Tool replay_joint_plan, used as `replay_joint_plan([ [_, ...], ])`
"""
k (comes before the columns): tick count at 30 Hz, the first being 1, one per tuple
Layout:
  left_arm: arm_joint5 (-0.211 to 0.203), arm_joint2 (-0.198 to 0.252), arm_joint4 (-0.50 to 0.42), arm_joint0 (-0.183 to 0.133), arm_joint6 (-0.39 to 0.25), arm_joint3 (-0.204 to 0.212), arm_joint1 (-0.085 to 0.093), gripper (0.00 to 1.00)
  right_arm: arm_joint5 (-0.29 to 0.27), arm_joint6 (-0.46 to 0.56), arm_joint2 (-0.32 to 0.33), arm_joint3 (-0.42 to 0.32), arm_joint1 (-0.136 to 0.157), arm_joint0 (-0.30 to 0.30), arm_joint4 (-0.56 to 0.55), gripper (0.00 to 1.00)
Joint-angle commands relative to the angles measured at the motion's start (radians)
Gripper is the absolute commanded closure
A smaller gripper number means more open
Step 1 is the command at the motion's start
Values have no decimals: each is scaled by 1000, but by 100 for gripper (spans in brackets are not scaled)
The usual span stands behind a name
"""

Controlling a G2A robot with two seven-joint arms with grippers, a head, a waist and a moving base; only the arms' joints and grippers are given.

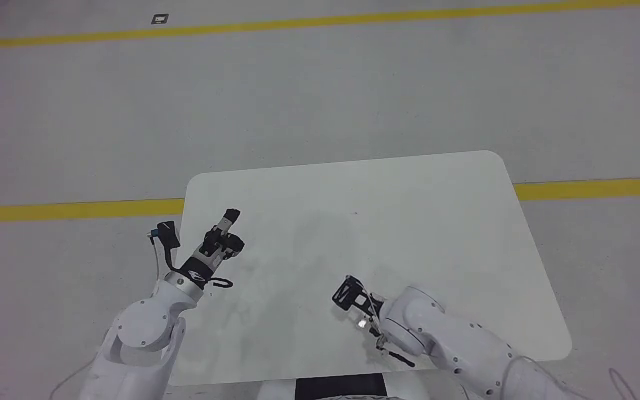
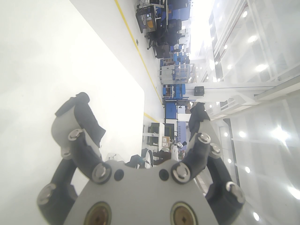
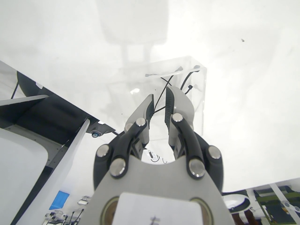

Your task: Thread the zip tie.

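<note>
Turns on the black zip tie [image 3: 157,104] in the clear box [image 3: 201,90] on the surface [image 3: 70,24], slanting lengthwise between the barely parted jaws of the right gripper [image 3: 159,92], not visibly pinched, with the left gripper [image 2: 140,101] well apart, jaws wide and empty.

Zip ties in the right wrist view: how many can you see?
4, all in the clear box ahead of the right gripper: three black zip ties with their heads at its far edge, one with its head nearer. Tangling may hide more.

Grey floor [image 1: 300,100], yellow lines [image 1: 300,22]; perhaps workstations [image 2: 164,31] beyond.
</note>
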Motion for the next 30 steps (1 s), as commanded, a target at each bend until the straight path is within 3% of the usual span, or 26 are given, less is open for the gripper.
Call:
replay_joint_plan([
  [1, 0, 0, 0, 0, 0, 0, 0, 0, 3, 0, -2, 6, -2, 2, -5, 86],
  [14, 0, 0, 0, 0, 0, 0, 0, 0, 24, 0, -16, 44, -16, 12, -35, 86],
  [19, 0, 0, 0, 0, 0, 0, 0, 0, 28, 0, -19, 54, -20, 14, -41, 100],
  [22, 0, 0, 0, 0, 0, 0, 0, 0, 29, 0, -19, 55, -22, 15, -43, 100],
  [30, 0, 0, 0, 0, 0, 0, 0, 0, 39, 0, -6, 4, -15, -14, -74, 100],
])
